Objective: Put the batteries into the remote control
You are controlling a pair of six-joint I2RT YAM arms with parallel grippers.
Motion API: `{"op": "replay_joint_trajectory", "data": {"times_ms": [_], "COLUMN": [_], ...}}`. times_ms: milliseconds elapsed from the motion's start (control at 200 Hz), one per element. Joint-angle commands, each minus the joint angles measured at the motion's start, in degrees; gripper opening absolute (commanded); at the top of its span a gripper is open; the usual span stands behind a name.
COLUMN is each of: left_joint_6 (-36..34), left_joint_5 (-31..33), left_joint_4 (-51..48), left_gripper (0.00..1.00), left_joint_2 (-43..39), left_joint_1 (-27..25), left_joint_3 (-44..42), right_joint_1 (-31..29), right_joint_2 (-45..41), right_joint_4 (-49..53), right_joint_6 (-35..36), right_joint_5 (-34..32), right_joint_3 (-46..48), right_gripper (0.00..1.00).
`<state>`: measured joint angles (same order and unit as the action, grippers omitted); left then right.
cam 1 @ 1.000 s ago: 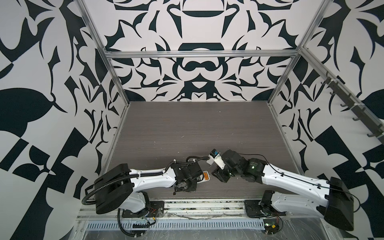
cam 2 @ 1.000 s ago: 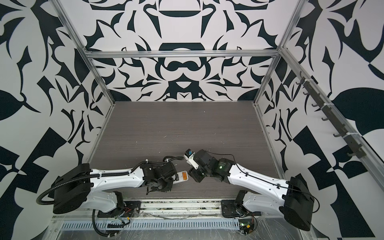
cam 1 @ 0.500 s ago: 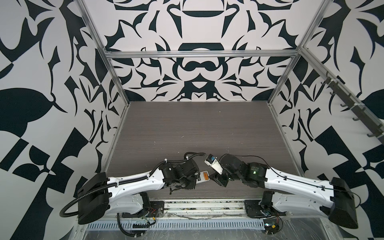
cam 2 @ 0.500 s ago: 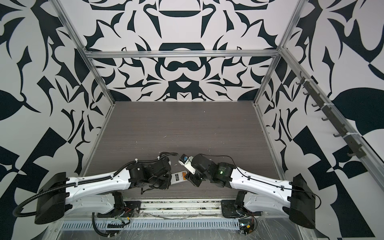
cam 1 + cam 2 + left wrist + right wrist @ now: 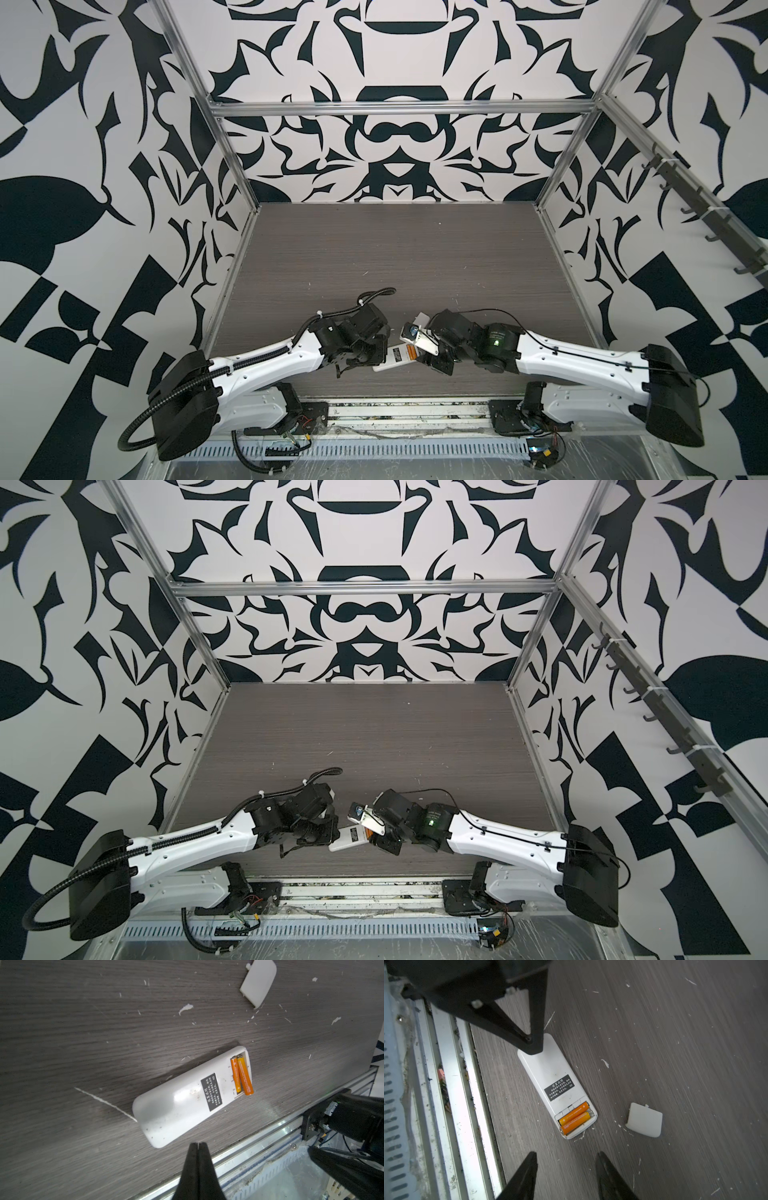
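Right wrist view, remote control (image 5: 550,1076) face-down, one battery seated, the other not fully (cover off), right end effector (image 5: 566,1169) parted, left end effector (image 5: 198,1146) closed empty.

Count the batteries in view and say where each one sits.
2. Both batteries lie side by side in the open compartment of the remote control: one battery nearer the dark label, the other battery nearer the remote's end, slightly overhanging. None seems hidden.

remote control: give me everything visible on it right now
The remote control lies flat, back up, on the grey wood-look table near its front edge. White glossy plastic, scuffed, with a dark label of white text. Its battery bay is uncovered; two orange batteries lie side by side in it, one sitting slightly proud. The left gripper, shut, is at its far end; contact unclear.
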<state>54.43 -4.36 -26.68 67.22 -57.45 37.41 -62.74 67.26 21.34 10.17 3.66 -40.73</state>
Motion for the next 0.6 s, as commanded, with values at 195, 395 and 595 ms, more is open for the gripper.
{"op": "replay_joint_trajectory", "data": {"times_ms": [195,395,595], "left_joint_6": [-1.35,-1.44,-1.62], "left_joint_5": [-5.47,-7.0,-8.2], "left_joint_4": [3.09,4.83,5.97], "left_gripper": [0.0,0.0,0.0], "left_joint_2": [1.17,1.92,2.68], "left_joint_1": [1.9,2.24,3.22], "left_joint_3": [-2.96,-4.59,-5.59], "right_joint_1": [-0.35,-0.35,-0.25], "right_joint_2": [7.95,9.85,10.98], "right_joint_4": [0.96,-0.25,-0.52], "right_joint_6": [6.42,7.71,8.06], "right_joint_5": [2.04,-0.27,-2.07], "right_joint_3": [-4.61,-4.44,-4.42], "right_gripper": [0.41,0.37,0.35]}}
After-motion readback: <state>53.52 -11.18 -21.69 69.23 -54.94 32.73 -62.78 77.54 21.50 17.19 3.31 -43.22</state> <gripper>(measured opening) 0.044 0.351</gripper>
